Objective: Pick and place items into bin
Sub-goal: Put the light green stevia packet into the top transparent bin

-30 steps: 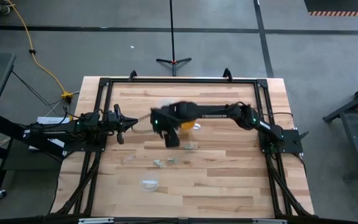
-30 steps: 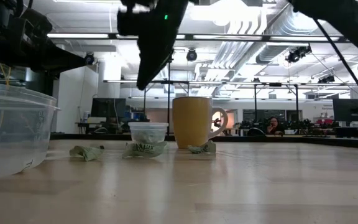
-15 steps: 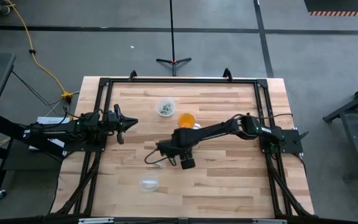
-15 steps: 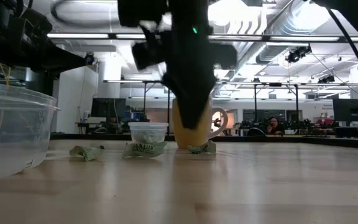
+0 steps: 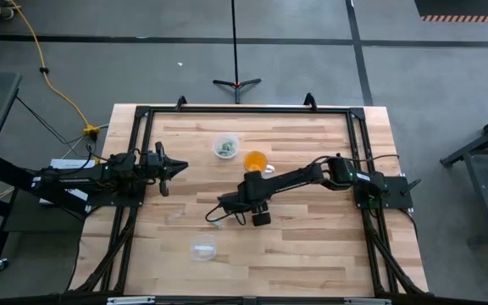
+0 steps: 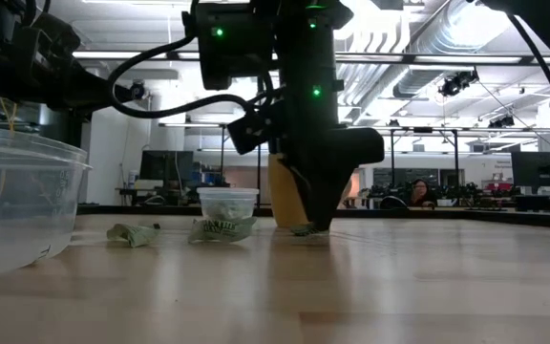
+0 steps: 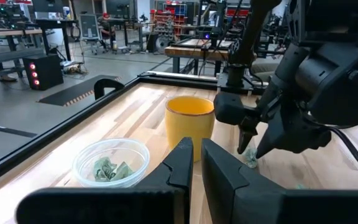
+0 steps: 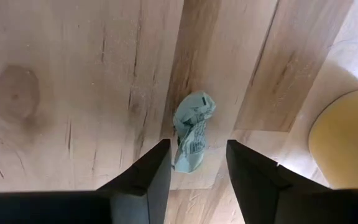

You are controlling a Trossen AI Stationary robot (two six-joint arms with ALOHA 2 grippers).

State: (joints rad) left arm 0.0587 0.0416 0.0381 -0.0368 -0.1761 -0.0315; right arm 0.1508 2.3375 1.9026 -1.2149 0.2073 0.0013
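Between the matt dark plastic fingers [image 8: 145, 180] of your right gripper [image 8: 196, 167] lies a crumpled, paper-like green-grey piece [image 8: 191, 130] with printed marks, dull in finish. Under it the table [image 8: 73, 81] is pale wood, smooth, with visible grain and a knot. Just beside the gripper stands a matt yellow cup [image 7: 190, 126]; past that, a clear plastic bin [image 7: 111, 163].

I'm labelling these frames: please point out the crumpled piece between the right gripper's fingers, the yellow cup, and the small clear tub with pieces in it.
crumpled piece [image 8: 189, 134], right wrist view, its middle.
yellow cup [image 7: 189, 127], left wrist view, its side wall.
small clear tub [image 5: 224, 146], high view, its rim.
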